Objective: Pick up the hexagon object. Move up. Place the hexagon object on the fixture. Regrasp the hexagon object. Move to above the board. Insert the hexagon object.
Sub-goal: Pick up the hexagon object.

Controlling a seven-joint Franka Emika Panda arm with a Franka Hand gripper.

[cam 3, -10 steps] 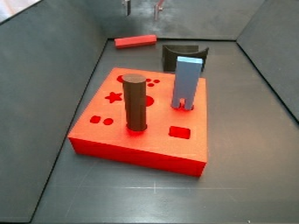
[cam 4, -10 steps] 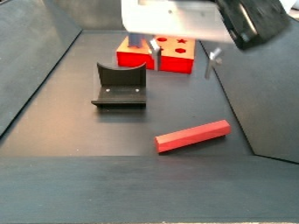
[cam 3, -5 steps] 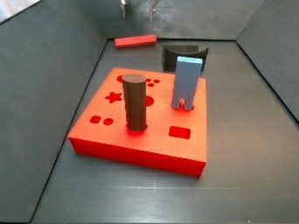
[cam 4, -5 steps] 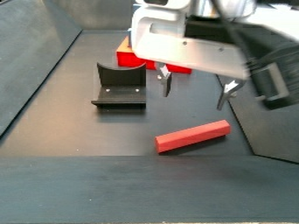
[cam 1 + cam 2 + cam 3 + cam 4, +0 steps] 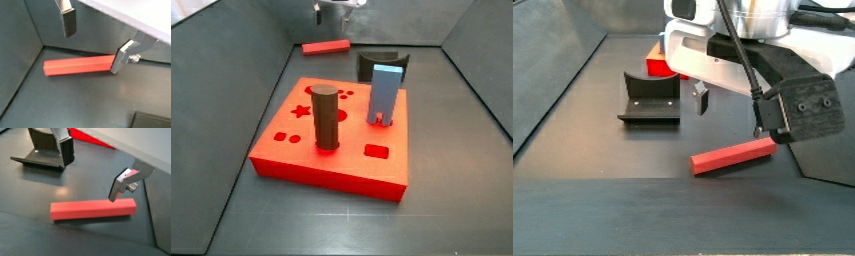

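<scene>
The hexagon object (image 5: 734,155) is a slim red-orange bar lying flat on the dark floor, also visible in the far corner in a side view (image 5: 326,46). My gripper (image 5: 731,115) hangs open just above it, fingers astride, with nothing between them. In both wrist views the bar (image 5: 77,65) (image 5: 92,209) lies below the open gripper (image 5: 91,53) (image 5: 89,182), one finger (image 5: 123,57) close over the bar's end. The fixture (image 5: 651,100) (image 5: 381,62) stands beside the bar. The board (image 5: 331,140) is a large red block with cut-out holes.
A dark brown cylinder (image 5: 326,118) and a light blue block (image 5: 386,95) stand upright in the board. Grey walls (image 5: 238,60) enclose the floor, and the bar lies near the back wall. The fixture (image 5: 40,150) sits close to one finger.
The gripper has come down from high above the floor to just over the red bar, staying open. The bar, fixture and board have not moved.
</scene>
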